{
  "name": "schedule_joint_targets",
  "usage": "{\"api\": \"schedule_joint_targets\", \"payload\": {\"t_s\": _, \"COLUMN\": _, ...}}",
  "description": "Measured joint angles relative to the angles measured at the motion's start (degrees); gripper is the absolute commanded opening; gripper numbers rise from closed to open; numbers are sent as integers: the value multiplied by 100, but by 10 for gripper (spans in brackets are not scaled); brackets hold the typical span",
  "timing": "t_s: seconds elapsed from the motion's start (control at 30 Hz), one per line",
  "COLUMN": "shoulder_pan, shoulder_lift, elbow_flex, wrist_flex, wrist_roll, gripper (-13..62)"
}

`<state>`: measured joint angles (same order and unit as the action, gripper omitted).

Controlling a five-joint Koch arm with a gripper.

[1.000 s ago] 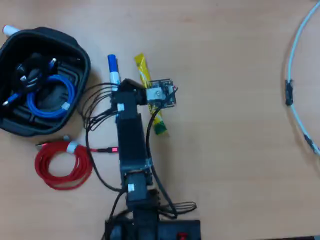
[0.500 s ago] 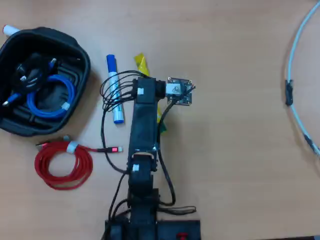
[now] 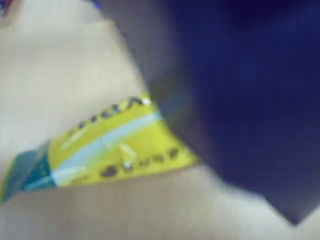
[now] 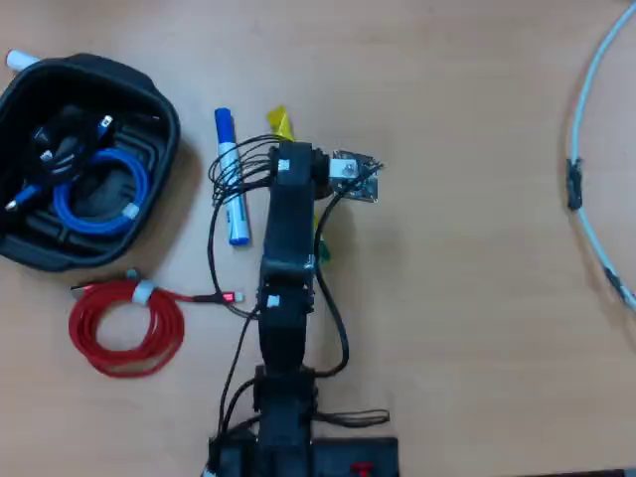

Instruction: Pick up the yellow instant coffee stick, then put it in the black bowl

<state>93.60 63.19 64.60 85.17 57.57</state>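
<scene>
The yellow instant coffee stick (image 3: 115, 142) fills the blurred wrist view, its green end at the lower left and its right end hidden behind a dark blue jaw. In the overhead view only its yellow tip (image 4: 281, 122) and a green bit (image 4: 321, 248) show from under the arm. My gripper (image 3: 210, 145) is right at the stick; in the overhead view the gripper (image 4: 290, 164) is hidden under the wrist, so I cannot tell how the jaws stand. The black bowl (image 4: 164, 119) sits at the upper left, well apart from the gripper.
The bowl holds a coiled blue cable (image 4: 94, 194) and black cables. A blue-and-white marker (image 4: 231, 177) lies just left of the arm. A red coiled cable (image 4: 124, 328) lies below the bowl. A pale cable (image 4: 586, 199) curves along the right edge.
</scene>
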Motion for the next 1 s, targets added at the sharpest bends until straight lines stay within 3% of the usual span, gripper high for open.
{"api": "schedule_joint_targets", "payload": {"t_s": 0.43, "shoulder_pan": -308, "shoulder_lift": -457, "elbow_flex": 0, "wrist_flex": -510, "wrist_roll": 1230, "gripper": 389}}
{"api": "schedule_joint_targets", "payload": {"t_s": 0.87, "shoulder_pan": -264, "shoulder_lift": -747, "elbow_flex": -18, "wrist_flex": -571, "wrist_roll": 1248, "gripper": 383}}
{"api": "schedule_joint_targets", "payload": {"t_s": 1.0, "shoulder_pan": -264, "shoulder_lift": -844, "elbow_flex": -141, "wrist_flex": -571, "wrist_roll": 1257, "gripper": 259}}
